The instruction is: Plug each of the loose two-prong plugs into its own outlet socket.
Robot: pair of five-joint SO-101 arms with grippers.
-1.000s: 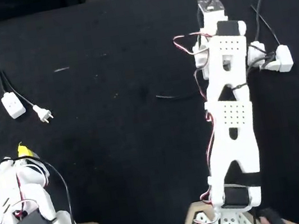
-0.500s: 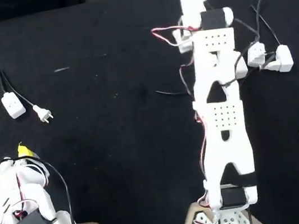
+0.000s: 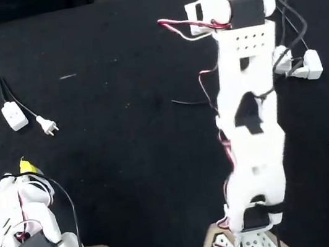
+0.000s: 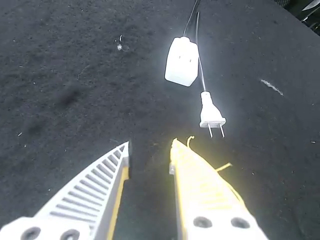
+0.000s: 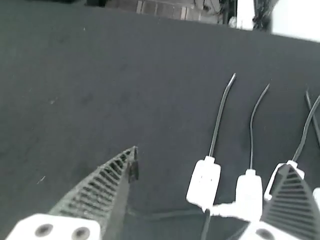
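**Q.** High view: where do the parts lie?
**A.** The loose plug [image 3: 47, 124] lies on the black counter [image 3: 124, 105], just beside its socket [image 3: 14, 116] but apart from it, with its prongs pointing away from the socket. The left tool [image 3: 25, 167] sits near, short of the plug. The right arm [image 3: 249, 104] is stretched out beside a cluster of white pieces [image 3: 296, 64].

**Q.** Left wrist view: what is the state of the left tool?
**A.** It is released and empty, with its fingers [image 4: 200, 190] parted. The plug lies just ahead of the yellow finger, and the socket beyond it shows two slots.

**Q.** How is this step best done?
**A.** Probably by closing on the plug's body and leaving the prongs free. The plug then needs turning round so the prongs face the slots. The socket looks light and may slide, so the push should go straight in, ideally with the socket braced.

**Q.** Right wrist view?
**A.** The right tool [image 5: 210, 160] is spread wide and grasps nothing. The white pieces and their cords [image 5: 220, 110] lie on the counter between its fingers. Some of them look already joined.
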